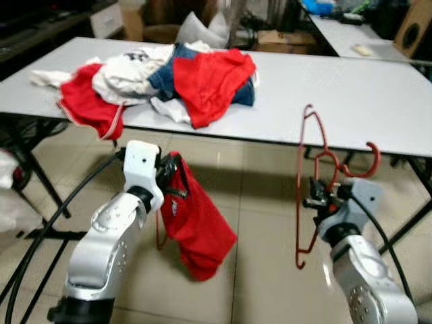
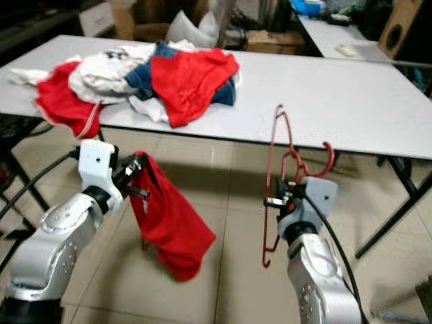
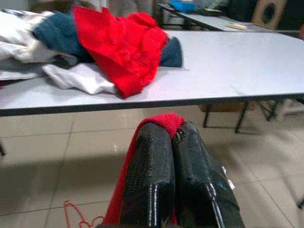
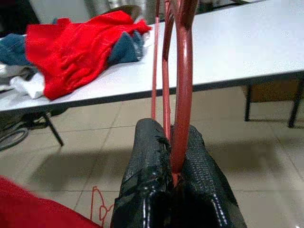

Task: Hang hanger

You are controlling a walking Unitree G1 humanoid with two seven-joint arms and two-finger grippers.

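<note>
A red wire hanger (image 1: 307, 196) is held upright in front of the white table's (image 1: 351, 94) near edge, pinched between the closed fingers of the right gripper (image 1: 318, 197). A red garment (image 1: 196, 223) is clamped in the shut fingers of the left gripper (image 1: 169, 177) and hangs toward the tiled floor (image 1: 263, 236). A pile of red, white and blue clothes (image 1: 162, 77) lies on the table's left part.
</note>
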